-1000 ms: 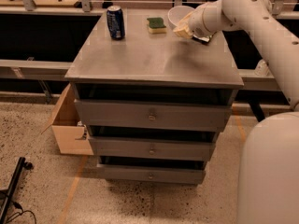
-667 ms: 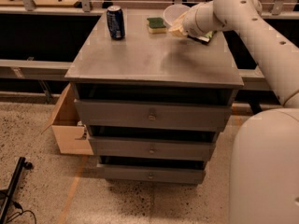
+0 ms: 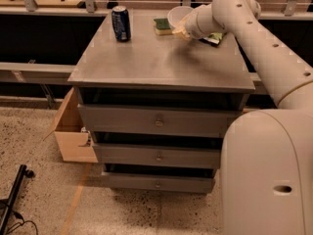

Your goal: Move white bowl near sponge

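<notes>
From my remote station I watched the robot's white arm (image 3: 264, 48) reach in from the right across the far side of the grey metal drawer cabinet (image 3: 161, 65). Its two-finger gripper (image 3: 180, 31) was opening at the near rim of the plain round glossy white bowl (image 3: 177, 14). The bowl sat tilted at the back edge of the cabinet top, its mouth turned partly toward the camera. I could not tell whether its foot touched the surface.

The small rectangular sponge with the dark green top and yellow base (image 3: 162, 26) lay just to the left of the bowl, close to touching it. A blue soda can (image 3: 121, 23) stood upright well to the left of the sponge, near the back left corner. A green snack bag (image 3: 215, 37) showed partly under the arm. An open brown cardboard box (image 3: 73, 136) sat on the speckled floor beside the cabinet's left side, and the robot's white base (image 3: 266, 175) filled the lower right.
</notes>
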Controlling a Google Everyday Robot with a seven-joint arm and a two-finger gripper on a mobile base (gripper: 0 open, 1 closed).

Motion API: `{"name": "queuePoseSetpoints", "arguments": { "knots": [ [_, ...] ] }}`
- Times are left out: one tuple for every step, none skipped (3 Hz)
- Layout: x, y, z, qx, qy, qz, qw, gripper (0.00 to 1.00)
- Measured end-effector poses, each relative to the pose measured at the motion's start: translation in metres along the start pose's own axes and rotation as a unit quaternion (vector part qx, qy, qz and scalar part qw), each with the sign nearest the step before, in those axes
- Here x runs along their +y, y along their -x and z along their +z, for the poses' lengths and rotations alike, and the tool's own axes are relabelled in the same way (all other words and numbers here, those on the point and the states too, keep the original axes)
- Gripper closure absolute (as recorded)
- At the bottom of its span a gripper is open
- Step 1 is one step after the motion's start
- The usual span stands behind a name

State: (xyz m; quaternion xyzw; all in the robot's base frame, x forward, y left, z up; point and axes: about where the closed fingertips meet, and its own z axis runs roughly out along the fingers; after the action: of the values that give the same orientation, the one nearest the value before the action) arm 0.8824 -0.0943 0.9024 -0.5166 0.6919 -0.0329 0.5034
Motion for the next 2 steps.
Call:
{"name": "queuePoseSetpoints", "arguments": {
  "knots": [
    [-0.0013, -0.0002, 0.0124, 0.003, 0.000, 0.004, 1.0000, 0.59],
    [-0.0010, -0.0008, 0.0198, 0.004, 0.002, 0.005, 1.0000, 0.35]
  ]
}}
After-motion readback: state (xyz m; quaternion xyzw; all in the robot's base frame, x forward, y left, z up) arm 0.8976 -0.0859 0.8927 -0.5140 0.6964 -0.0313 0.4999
